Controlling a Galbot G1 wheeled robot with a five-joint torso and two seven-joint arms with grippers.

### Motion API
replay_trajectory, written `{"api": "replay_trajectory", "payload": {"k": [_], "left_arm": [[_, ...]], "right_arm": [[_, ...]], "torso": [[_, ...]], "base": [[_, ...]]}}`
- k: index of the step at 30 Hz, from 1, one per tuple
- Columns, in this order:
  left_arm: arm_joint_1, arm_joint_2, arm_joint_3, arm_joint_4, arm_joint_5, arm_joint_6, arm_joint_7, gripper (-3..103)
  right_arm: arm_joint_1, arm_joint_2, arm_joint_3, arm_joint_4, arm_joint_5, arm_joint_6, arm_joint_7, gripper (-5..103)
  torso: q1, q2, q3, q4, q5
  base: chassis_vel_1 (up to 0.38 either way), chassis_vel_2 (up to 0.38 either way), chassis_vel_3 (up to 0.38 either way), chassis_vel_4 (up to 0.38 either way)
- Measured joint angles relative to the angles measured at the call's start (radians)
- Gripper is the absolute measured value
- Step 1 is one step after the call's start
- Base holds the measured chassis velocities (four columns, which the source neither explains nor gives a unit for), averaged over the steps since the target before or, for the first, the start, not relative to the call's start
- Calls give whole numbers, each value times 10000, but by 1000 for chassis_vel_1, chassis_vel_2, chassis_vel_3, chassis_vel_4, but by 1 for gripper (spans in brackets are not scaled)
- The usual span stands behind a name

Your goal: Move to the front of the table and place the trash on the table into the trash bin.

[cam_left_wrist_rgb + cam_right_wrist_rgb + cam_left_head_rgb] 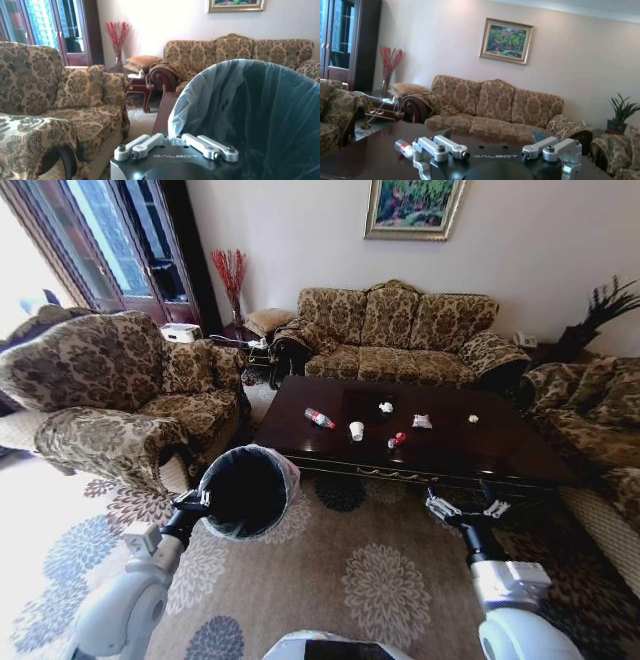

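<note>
Nearest, the left gripper (197, 502) is clamped on the rim of the trash bin (247, 492), carrying it above the patterned rug (375, 565) with its mouth tipped up and toward the robot. In the left wrist view the fingers (141, 145) pinch the liner's edge where it folds over the rim. The right gripper (466, 507) hangs over the rug just short of the table (470, 450), jaws spread wide with nothing between them.

Beyond both grippers, the table's long axis runs left to right across the head view, its carved gold-trimmed apron facing the robot. Six pieces of trash lie on its top. One clear bottle (319, 418) with a red label lies on its side toward the left, its long axis slanting, the cap end nearer the robot. Just right of it one white paper cup (356, 430) stands upright. One red-white wrapper (397, 440) lies near the front edge. Three crumpled white wads sit farther back, well apart: one (386, 407), one (422, 421) and one small one (473, 418) to the right.

An armchair (110, 395) flanks the table on the left, a second one (590, 415) on the right, and one three-seat sofa (400, 330) stands behind it against the wall. Nothing stands between the grippers and the table's front edge.
</note>
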Motion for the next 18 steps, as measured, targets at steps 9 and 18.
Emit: {"api": "replay_trajectory", "payload": {"k": [9, 18], "left_arm": [[37, -7, -17, 0, 6, -8, 75, 0], [58, -31, 92, 65, 1, -585, 170, 0]], "right_arm": [[-17, 53, -17, 24, -27, -24, 0, 100], [-35, 90, 6, 49, -98, -324, 19, 100]], "torso": [[214, 457, 239, 0, 0], [353, 784, 430, -1, 0]], "base": [[0, 0, 0, 0], [0, 0, 0, 0]]}}
